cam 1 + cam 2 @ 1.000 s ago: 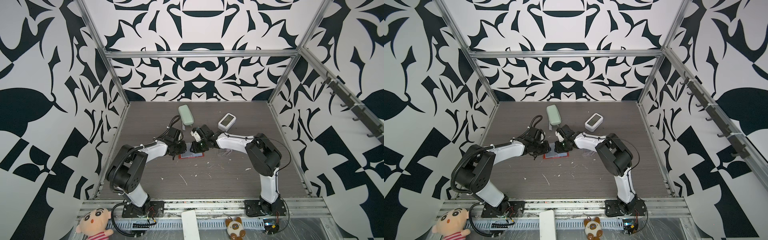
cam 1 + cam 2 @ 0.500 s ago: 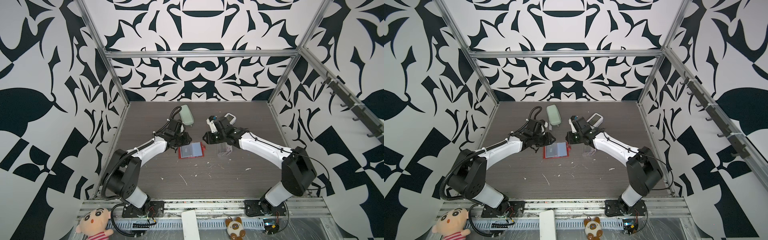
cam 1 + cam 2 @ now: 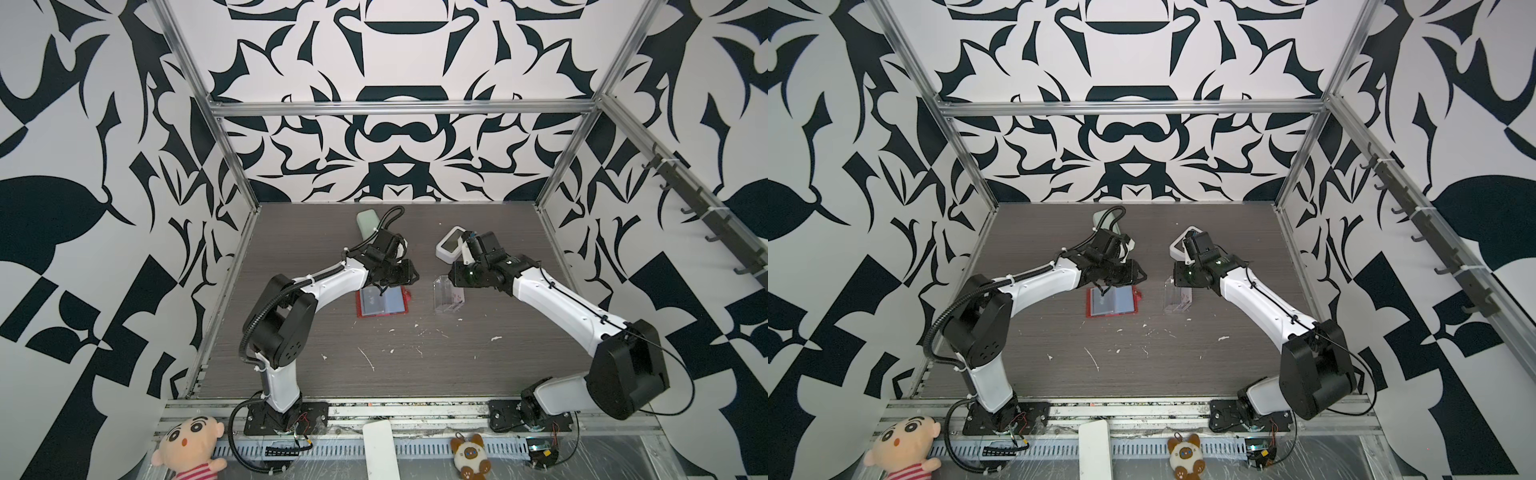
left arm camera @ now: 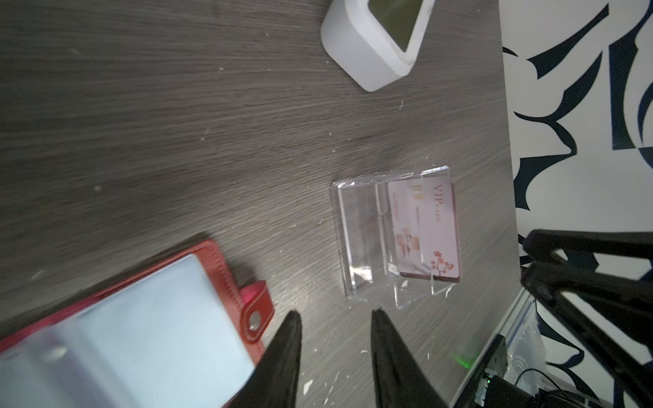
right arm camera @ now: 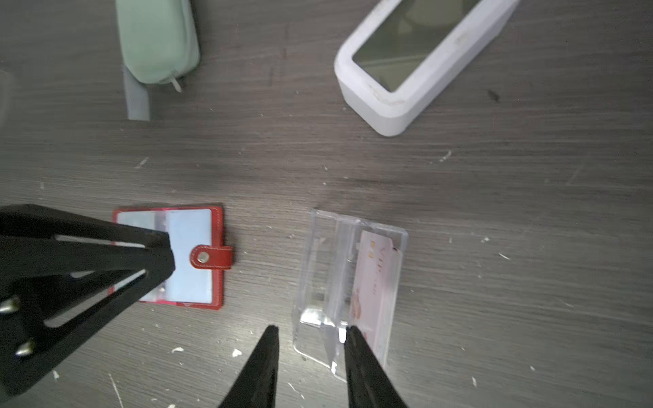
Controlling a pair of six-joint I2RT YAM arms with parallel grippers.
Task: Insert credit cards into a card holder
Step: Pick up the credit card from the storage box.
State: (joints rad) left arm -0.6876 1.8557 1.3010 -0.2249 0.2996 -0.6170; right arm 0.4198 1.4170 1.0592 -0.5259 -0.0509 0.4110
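Observation:
The card holder (image 3: 360,302), a red booklet wallet, lies open and flat at mid-table with blue credit cards (image 5: 189,254) showing in its clear sleeves; its snap tab (image 4: 256,314) points toward the stand. A whitish-pink "VIP" credit card (image 4: 424,229) leans in the clear acrylic stand (image 3: 446,297). My left gripper (image 4: 335,316) hovers open over the holder's far edge (image 3: 382,286), with bare table between its fingers. My right gripper (image 5: 312,328) is open and empty above the stand's near corner, raised off the table (image 3: 456,282).
A mint-green oblong case (image 3: 368,222) and a white device with a screen (image 3: 451,249) lie at the back of the table. White crumbs (image 3: 368,359) are scattered toward the front. Patterned walls with metal rails close in three sides.
Both grippers were close together at the card holder a second ago. They have lifted and drawn apart, jaws widening; the right one moved right over the stand. The holder now lies uncovered and open.

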